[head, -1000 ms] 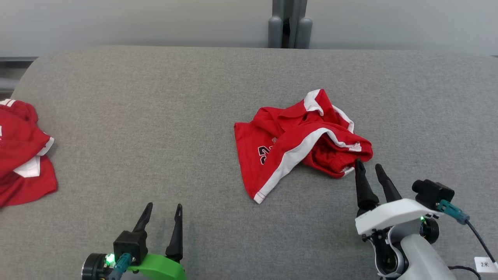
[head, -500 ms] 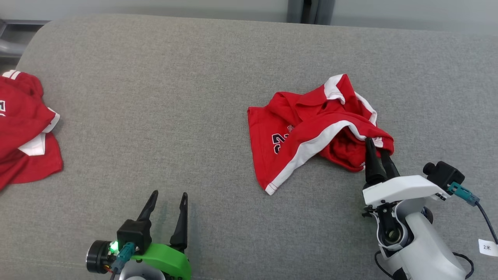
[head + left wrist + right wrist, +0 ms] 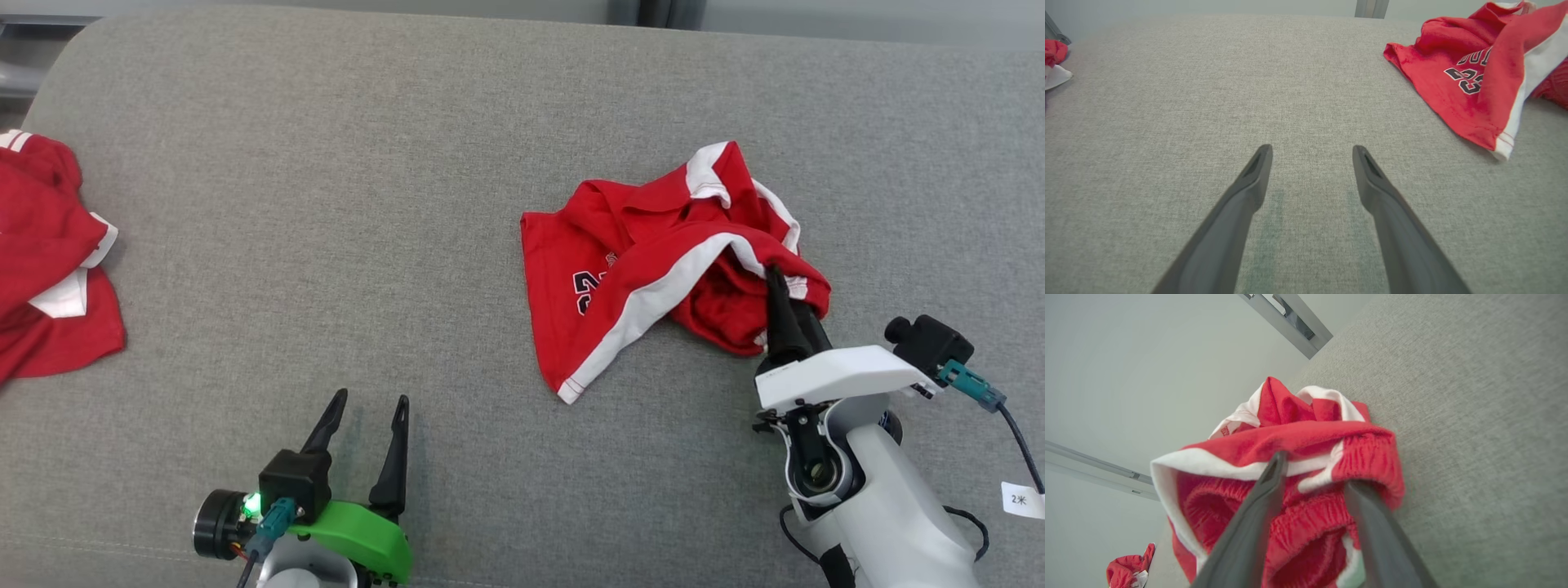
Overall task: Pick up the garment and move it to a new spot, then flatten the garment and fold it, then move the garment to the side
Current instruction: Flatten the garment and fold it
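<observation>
Garment [image 3: 645, 269] first: a pair of red shorts with white trim and a dark number, crumpled right of centre on the grey tabletop [image 3: 326, 204].

At the far left edge lies a second red garment [image 3: 49, 278], well apart from the work. The left gripper [image 3: 370, 398] hovers over bare tabletop near the front, fingers spread wide and holding nothing.

To the right, the right gripper [image 3: 788, 298] is pushed into the near right edge of the shorts. Its fingers straddle the gathered waistband [image 3: 1367, 457] with cloth between them and a gap showing, so I cannot tell whether they pinch it.

This looks like the first step, the pick-up. The next move probably calls for a firm pinch on the waistband, then a lift high enough for the trailing leg to clear the tabletop.
</observation>
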### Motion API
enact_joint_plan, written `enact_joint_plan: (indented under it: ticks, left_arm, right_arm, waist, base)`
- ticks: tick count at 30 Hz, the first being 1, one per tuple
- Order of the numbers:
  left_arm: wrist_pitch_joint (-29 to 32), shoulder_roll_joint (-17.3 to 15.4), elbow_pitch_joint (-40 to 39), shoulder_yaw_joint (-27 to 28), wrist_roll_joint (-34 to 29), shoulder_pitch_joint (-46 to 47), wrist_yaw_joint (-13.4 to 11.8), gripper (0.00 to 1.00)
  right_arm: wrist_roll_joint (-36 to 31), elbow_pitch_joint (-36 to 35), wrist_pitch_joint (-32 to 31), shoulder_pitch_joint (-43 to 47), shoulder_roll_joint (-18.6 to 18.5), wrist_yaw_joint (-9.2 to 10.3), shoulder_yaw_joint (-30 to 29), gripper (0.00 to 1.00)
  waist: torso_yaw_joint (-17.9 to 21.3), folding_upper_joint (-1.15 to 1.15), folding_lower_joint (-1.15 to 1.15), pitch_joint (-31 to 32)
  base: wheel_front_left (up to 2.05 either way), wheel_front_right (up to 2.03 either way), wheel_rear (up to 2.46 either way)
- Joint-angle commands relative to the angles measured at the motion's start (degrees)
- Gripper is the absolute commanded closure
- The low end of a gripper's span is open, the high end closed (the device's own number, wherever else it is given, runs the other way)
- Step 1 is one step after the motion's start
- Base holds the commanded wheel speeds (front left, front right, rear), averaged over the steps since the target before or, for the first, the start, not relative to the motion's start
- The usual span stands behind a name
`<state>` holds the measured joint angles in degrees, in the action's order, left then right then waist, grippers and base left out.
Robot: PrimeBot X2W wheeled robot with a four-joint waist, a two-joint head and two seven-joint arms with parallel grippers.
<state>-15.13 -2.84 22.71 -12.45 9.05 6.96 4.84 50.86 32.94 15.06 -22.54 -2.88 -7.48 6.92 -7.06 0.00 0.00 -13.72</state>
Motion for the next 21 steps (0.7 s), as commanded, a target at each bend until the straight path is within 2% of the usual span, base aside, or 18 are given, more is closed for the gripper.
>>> enact_joint_plan:
  ticks: [1,11,17,21]
  left_arm:
    - [-0.02,-0.16,0.09,0.21,-0.08,0.85,-0.20,0.00]
    - [-0.02,-0.17,0.16,0.13,0.49,-0.34,-0.40,0.00]
    - [-0.02,-0.17,0.21,-0.86,1.29,-0.38,-0.49,0.00]
    - [-0.02,-0.17,0.29,-2.36,2.69,-0.79,-0.77,0.00]
  right_arm:
    - [-0.75,-0.40,0.16,0.82,-0.14,-0.02,-0.51,1.00]
    - [-6.93,-5.18,0.16,1.91,-0.16,-0.02,-5.41,1.00]
    - [-16.36,-8.19,0.17,-5.32,-0.26,-0.02,-7.45,1.00]
    - [-22.49,-7.35,0.17,-15.27,-2.54,-0.02,-4.10,1.00]
  waist:
    - [0.14,0.00,0.00,0.15]
    - [0.82,0.00,0.00,1.48]
    - [-0.37,0.00,0.00,2.98]
    - [-3.39,0.00,0.00,4.59]
  base:
    - [0.00,0.00,0.00]
    - [0.00,0.00,0.00]
    - [0.00,0.00,0.00]
    - [0.00,0.00,0.00]
